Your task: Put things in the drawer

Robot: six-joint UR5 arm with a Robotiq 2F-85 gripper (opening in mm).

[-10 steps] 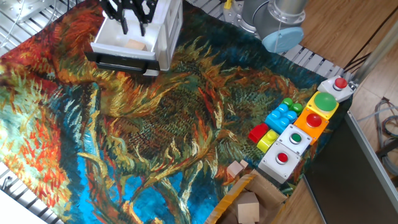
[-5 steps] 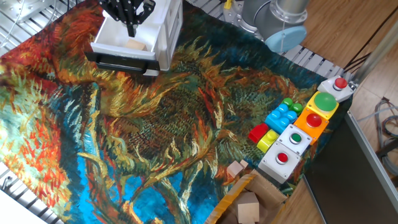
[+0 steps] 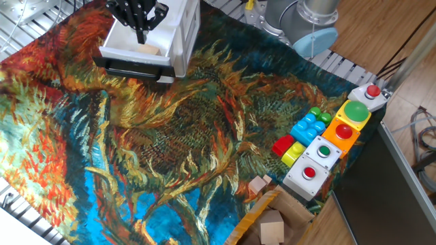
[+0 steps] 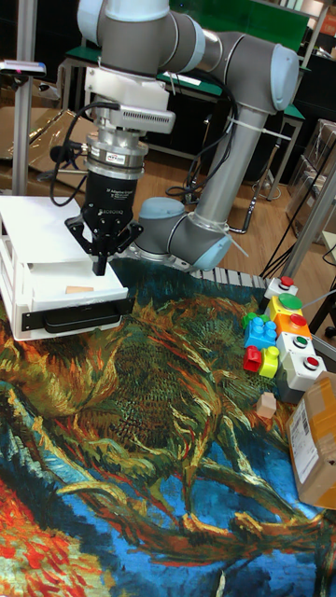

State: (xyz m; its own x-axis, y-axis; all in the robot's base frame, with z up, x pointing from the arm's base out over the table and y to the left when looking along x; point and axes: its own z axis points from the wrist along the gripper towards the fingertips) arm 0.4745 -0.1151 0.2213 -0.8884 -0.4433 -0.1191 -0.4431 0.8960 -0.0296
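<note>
A pale wood cube (image 3: 148, 49) lies inside the open drawer (image 3: 120, 50) of the white cabinet (image 3: 185, 34) at the back left. My gripper (image 3: 142, 35) hangs just above the drawer, its black fingers pressed together with nothing between them. The tall fixed view shows the same: the gripper (image 4: 100, 267) shut over the drawer (image 4: 84, 318), apart from the cube (image 4: 79, 290) lying below and to its left. A second wood cube (image 3: 259, 185) (image 4: 267, 405) rests on the painted cloth near the front right.
A cardboard box (image 3: 253, 221) at the front right edge holds another wood cube (image 3: 271, 228). Coloured toy bricks (image 3: 303, 133) and a button box (image 3: 334, 139) stand along the right side. The arm's base (image 3: 300, 20) is at the back.
The fingers were spread open over the drawer a second ago and have since closed. The gripper has drifted slightly up and left. The cube in the drawer has not moved.
</note>
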